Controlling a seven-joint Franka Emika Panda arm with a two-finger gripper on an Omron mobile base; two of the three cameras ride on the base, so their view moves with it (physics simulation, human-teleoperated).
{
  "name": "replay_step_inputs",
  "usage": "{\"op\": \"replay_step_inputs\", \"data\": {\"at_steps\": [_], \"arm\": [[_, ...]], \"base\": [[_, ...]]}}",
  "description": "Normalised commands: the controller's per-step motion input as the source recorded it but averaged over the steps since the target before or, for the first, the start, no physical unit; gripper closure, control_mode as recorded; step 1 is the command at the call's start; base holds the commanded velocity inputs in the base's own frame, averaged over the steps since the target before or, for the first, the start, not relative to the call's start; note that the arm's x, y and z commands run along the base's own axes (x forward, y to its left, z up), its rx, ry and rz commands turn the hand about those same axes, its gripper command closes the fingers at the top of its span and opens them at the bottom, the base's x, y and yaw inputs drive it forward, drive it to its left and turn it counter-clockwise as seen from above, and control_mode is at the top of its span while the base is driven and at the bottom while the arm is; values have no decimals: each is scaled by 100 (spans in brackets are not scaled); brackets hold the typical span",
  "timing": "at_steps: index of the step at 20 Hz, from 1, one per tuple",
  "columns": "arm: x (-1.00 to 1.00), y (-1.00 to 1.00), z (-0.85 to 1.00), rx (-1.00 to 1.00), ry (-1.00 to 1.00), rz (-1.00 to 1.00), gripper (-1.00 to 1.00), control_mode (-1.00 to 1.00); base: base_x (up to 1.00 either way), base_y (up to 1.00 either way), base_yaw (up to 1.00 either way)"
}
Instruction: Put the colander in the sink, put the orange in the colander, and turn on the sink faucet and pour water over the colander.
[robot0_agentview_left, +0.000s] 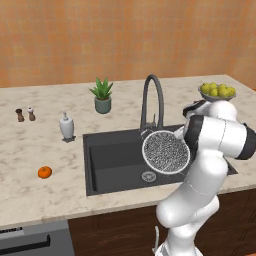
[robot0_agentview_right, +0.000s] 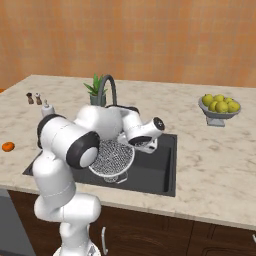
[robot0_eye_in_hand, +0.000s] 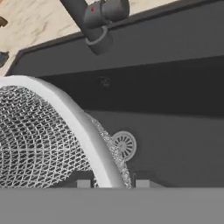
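- The sink (robot0_agentview_left: 107, 155): dark basin at centre frame, directly beneath the carried load.
- The colander (robot0_agentview_left: 166, 151): held tilted above the basin, drain below its rim.
- The gripper (robot0_eye_in_hand: 109, 183): clenched on the colander's rim at the hand view's bottom edge.
- The orange (robot0_agentview_left: 45, 172): far left on the counter.

No text, label, brand, number or sign can be read anywhere in these views.
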Motion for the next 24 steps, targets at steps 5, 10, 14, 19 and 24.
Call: {"op": "replay_step_inputs", "data": {"at_steps": [5, 10, 14, 19, 24], "arm": [[-11, 5, -58, -10, 18, 1, 100, -100], [-3, 22, -51, -3, -1, 1, 100, -100], [0, 38, -72, -2, -2, 0, 100, -100], [-10, 25, -87, -2, -2, 0, 100, -100], [31, 3, -17, 0, -16, 5, 100, -100]], "base": [[0, 0, 0], [0, 0, 0], [0, 0, 0], [0, 0, 0], [0, 0, 0]]}}
